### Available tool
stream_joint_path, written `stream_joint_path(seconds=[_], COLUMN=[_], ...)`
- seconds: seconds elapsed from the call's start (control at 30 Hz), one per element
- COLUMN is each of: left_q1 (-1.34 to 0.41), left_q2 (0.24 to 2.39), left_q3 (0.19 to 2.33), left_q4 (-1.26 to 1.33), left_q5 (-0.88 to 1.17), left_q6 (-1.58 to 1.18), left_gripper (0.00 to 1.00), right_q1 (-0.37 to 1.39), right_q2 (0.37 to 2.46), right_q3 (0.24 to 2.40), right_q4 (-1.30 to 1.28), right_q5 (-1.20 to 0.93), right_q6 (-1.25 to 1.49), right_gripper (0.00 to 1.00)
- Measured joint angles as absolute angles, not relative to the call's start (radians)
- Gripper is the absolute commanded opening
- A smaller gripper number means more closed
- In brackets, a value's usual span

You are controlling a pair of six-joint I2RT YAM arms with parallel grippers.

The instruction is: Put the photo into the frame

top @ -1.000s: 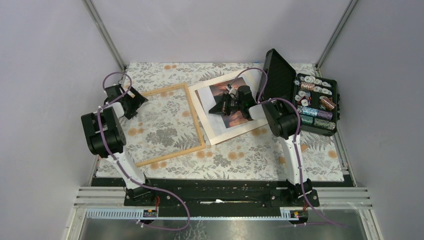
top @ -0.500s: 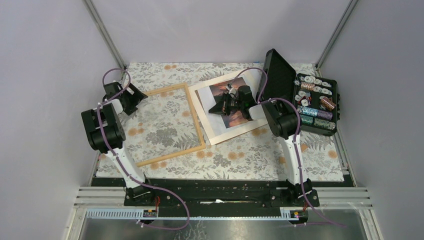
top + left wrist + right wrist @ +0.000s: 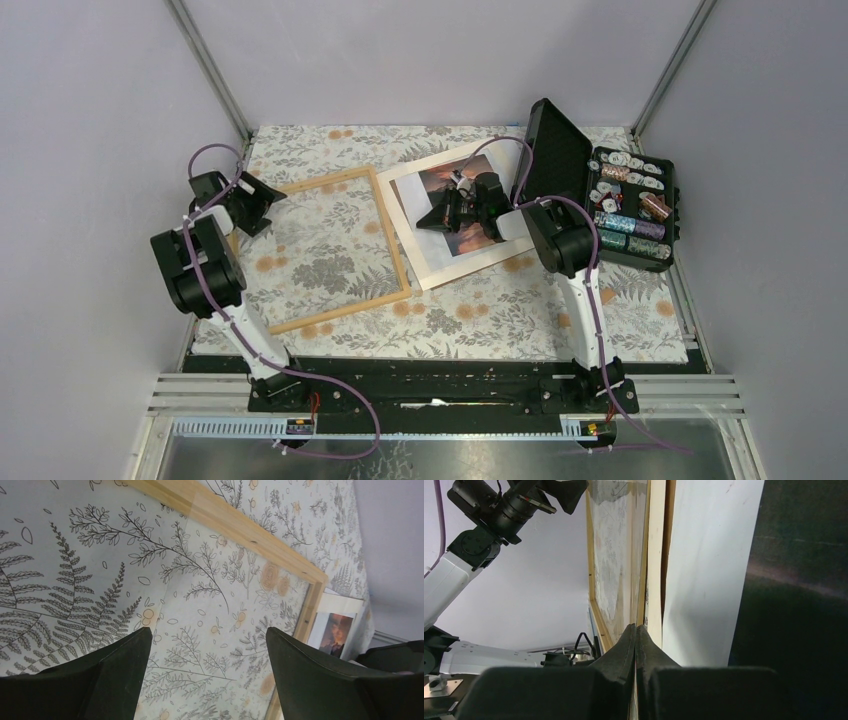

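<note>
The light-wood frame (image 3: pixel 392 235) lies flat at centre left, with the patterned cloth showing through it. The photo (image 3: pixel 470 240), an orange sunset print with a wide white border, lies just right of it on a cream sheet. My right gripper (image 3: pixel 420 222) is low over the photo's left border. In the right wrist view it (image 3: pixel 636 626) is shut with nothing seen between its fingers, beside the white border (image 3: pixel 709 570) and the frame's rail (image 3: pixel 642 555). My left gripper (image 3: pixel 262 197) is open and empty above the frame's far left corner. The left wrist view shows the gripper (image 3: pixel 208 630), the frame (image 3: pixel 240 527) and the photo (image 3: pixel 334 630).
An open black hard case (image 3: pixel 630 205) with several small reels stands at the right, its lid (image 3: pixel 555 150) upright next to the photo. The floral cloth (image 3: pixel 480 320) covers the table. Grey walls close in on three sides.
My left arm has drawn back to the left, its open gripper still above the frame's corner. The right gripper and the photo have not moved.
</note>
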State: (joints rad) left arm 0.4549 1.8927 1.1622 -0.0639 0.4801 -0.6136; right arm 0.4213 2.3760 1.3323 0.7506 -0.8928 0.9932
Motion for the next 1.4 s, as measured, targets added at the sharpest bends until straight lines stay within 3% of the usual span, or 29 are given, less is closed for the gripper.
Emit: stream_joint_path(seconds=[0.37,0.53,0.8,1.13,1.4], left_q1=[0.525,0.54,0.54,0.48,0.47], left_q2=[1.86,1.858,1.866,2.035,2.081], left_q3=[1.151,1.146,1.152,1.263,1.283], left_q4=[-0.101,-0.112,-0.104,0.078,0.152], left_q5=[0.524,0.522,0.47,0.455,0.519], left_q6=[-0.654,-0.655,-0.632,-0.641,-0.647], left_gripper=[0.87,0.99,0.99,0.99,0.96], right_q1=[0.461,0.485,0.467,0.455,0.451], right_q2=[2.376,2.376,2.378,2.397,2.4], right_q3=[1.361,1.365,1.364,1.364,1.364], right_q4=[0.746,0.747,0.754,0.781,0.799], right_q5=[-0.88,-0.867,-0.876,-0.896,-0.902], right_q6=[1.024,1.062,1.105,1.12,1.12], right_gripper=[0.0,0.0,0.0,0.0,0.0])
